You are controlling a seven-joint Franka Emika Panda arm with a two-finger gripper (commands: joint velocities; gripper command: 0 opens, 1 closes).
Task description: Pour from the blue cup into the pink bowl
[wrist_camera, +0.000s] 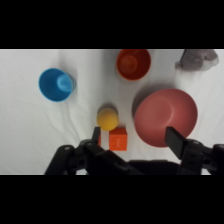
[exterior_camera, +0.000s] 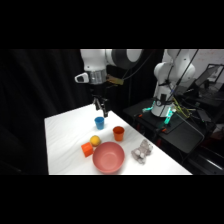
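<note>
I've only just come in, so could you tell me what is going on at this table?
A white Franka arm hangs its end effector above the table, open and holding nothing. The cup stands upright at the table's far side, not yet grasped. The pink bowl sits nearer the camera, with an orange-red cup, a yellow ball, an orange block and a grey object around it.

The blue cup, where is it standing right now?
In the side view the blue cup stands upright at the table's far side, off to one side of the gripper, left of the orange-red cup.
</note>
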